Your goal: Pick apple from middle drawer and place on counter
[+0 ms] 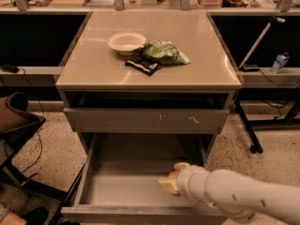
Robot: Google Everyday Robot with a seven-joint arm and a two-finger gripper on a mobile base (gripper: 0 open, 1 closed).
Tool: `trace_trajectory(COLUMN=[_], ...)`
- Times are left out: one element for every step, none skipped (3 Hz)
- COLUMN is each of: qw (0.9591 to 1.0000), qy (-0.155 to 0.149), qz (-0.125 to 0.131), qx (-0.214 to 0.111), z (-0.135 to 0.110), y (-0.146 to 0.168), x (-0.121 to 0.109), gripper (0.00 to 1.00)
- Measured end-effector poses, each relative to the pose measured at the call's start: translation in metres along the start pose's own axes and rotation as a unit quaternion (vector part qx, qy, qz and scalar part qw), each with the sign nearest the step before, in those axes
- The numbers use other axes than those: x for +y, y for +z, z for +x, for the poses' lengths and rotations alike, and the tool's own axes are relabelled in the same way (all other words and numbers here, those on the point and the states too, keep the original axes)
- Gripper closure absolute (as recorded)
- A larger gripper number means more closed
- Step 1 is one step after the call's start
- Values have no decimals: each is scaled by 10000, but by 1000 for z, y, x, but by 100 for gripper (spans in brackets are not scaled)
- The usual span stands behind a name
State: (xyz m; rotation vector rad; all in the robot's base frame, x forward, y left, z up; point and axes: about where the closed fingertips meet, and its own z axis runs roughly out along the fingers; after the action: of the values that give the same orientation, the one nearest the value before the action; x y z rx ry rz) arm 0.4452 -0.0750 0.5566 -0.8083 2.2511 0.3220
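Observation:
The middle drawer (124, 191) is pulled open, with its grey floor showing. My gripper (168, 183) is inside it at the front right, on the white arm that enters from the lower right. A small red-orange patch of the apple (173, 174) shows at the gripper's tip; the gripper hides the rest. The apple is held. The tan counter (201, 64) tops the cabinet above.
On the counter are a white bowl (126, 42), a green bag (162, 52) and a black packet (142, 65). The scratched upper drawer (140, 120) juts out slightly above the open one. A chair (14, 121) stands at the left and a water bottle (280, 62) on the right shelf.

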Motion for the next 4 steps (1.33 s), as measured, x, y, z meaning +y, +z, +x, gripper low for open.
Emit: trace_trajectory(qw=[9983, 9972, 9971, 9938], qy=[567, 717, 378, 268], qz=[-57, -181, 216, 474], qx=[-91, -103, -631, -966], z=[-67, -115, -192, -225], y=[-35, -76, -138, -173], x=[-21, -15, -37, -46], gripper=[100, 100, 100, 100])
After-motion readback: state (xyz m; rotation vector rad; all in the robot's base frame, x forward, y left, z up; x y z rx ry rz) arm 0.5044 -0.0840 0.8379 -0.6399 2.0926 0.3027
